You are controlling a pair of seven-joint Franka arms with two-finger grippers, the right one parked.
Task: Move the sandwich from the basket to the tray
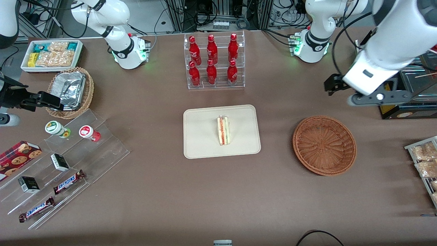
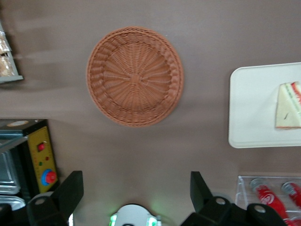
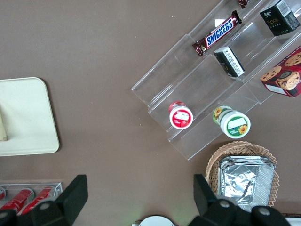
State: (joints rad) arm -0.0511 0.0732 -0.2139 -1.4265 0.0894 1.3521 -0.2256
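The sandwich (image 1: 223, 131) lies on the tray (image 1: 201, 136) in the front view, a little toward the working arm's side of the tray's middle, with its striped filling edge facing up. The tray sits flat on the brown surface (image 1: 218, 191), nearer the camera than the clear rack of red bottles (image 1: 213, 61). The basket (image 1: 324, 145) rests on the surface beside the tray, toward the working arm's end, apart from the tray and holding nothing. The claw (image 1: 338, 89) hangs above the surface farther from the camera than the basket, well apart from the sandwich. Toward the parked arm's end stand a tan basket with a foil container (image 1: 70, 90), a white bin of snack packets (image 1: 51, 54) and a clear stepped shelf (image 1: 65, 164) carrying candy bars and small cartons.

In the left wrist view, the basket (image 2: 135, 76) appears whole, its woven floor bare. The tray (image 2: 256, 106) is partly shown with the sandwich (image 2: 288, 106) lying on it. The two dark fingers (image 2: 68, 193) of the claw (image 2: 136, 190) stand wide apart with nothing between them, above bare surface.

In the right wrist view, a corner of the tray (image 3: 26, 117) shows, along with the stepped shelf (image 3: 211, 89) and the foil container (image 3: 244, 181) in its tan basket.
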